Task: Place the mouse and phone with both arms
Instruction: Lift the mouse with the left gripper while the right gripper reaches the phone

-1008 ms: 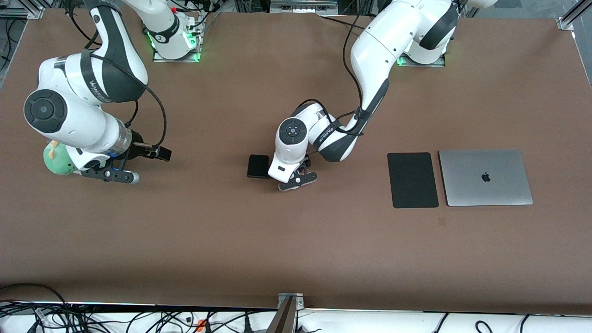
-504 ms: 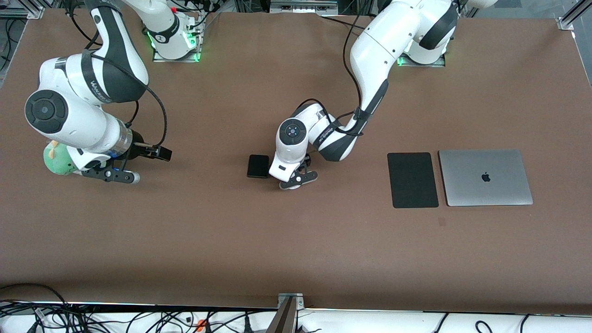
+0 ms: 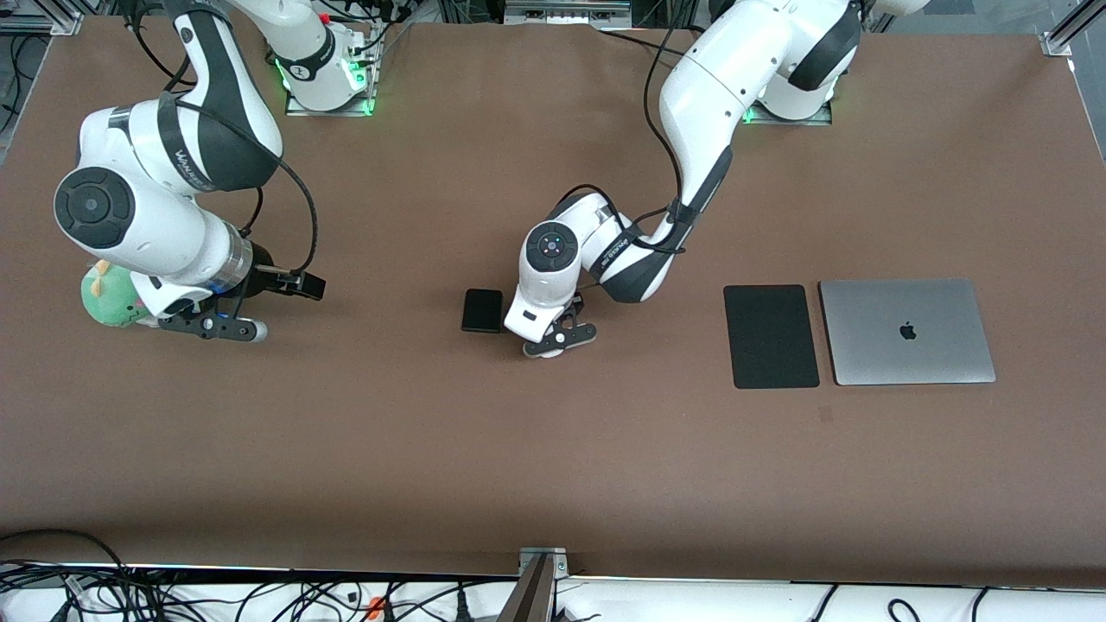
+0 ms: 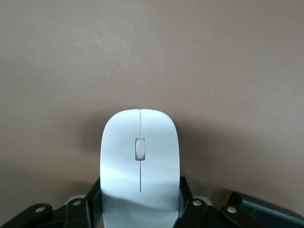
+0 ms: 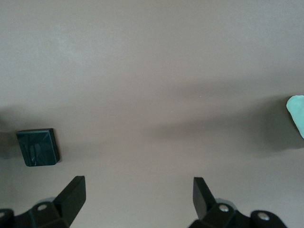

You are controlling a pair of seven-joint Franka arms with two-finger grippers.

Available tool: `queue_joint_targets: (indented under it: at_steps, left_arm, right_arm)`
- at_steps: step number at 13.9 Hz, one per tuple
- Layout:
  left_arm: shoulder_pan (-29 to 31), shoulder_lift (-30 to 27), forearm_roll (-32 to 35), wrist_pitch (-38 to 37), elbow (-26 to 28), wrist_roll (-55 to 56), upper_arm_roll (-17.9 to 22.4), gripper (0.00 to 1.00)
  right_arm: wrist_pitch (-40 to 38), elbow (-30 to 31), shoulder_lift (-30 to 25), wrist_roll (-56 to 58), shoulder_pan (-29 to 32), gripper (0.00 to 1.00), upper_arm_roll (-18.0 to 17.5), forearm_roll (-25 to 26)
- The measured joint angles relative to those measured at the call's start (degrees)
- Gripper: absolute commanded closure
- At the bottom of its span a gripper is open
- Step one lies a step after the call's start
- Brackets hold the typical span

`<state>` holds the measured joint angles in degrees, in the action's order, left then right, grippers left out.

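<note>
The white mouse (image 4: pixel 139 161), with a grey line down its middle, sits between the black fingers (image 4: pixel 186 195) of my left gripper (image 4: pixel 139 204), which is shut on it low over the brown table. In the front view my left gripper (image 3: pixel 558 339) is at mid-table and hides the mouse. The black phone (image 3: pixel 482 310) lies flat beside it, toward the right arm's end. It also shows in the right wrist view (image 5: pixel 38 147). My right gripper (image 3: pixel 216 326) is open and empty over bare table; its fingertips (image 5: pixel 76 190) stand wide apart.
A green plush toy (image 3: pixel 108 298) lies beside the right gripper and partly under the right arm; its edge shows in the right wrist view (image 5: pixel 297 114). A flat black mouse pad (image 3: pixel 771 336) and a closed silver laptop (image 3: pixel 905 331) lie toward the left arm's end.
Both arms have shifted slightly. The left gripper, with the mouse, has edged away from the phone toward the mouse pad. The phone has not moved.
</note>
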<state>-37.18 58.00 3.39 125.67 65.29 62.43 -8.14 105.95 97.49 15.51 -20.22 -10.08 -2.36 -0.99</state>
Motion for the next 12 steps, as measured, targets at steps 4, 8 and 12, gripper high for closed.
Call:
queue_joint_targets:
  at_steps: [4, 8, 12]
  left_arm:
    - [5.24, -4.49, 0.0, -3.16, 1.37, -7.1, -0.57, 0.47]
    - [18.31, -12.86, 0.0, -4.12, 10.21, -16.97, -7.09, 0.47]
    - [27.75, -24.07, 0.0, -4.46, 24.2, -27.87, -9.06, 0.44]
  right_arm:
    - [0.23, 0.03, 0.44, 0.0, -0.32, 0.0, 0.0, 0.0]
    - [3.44, 0.04, 2.1, -1.75, -2.02, 0.0, -0.01, 0.0]
    - [8.72, 0.04, 5.05, -6.71, -6.63, 0.0, -0.11, -0.01]
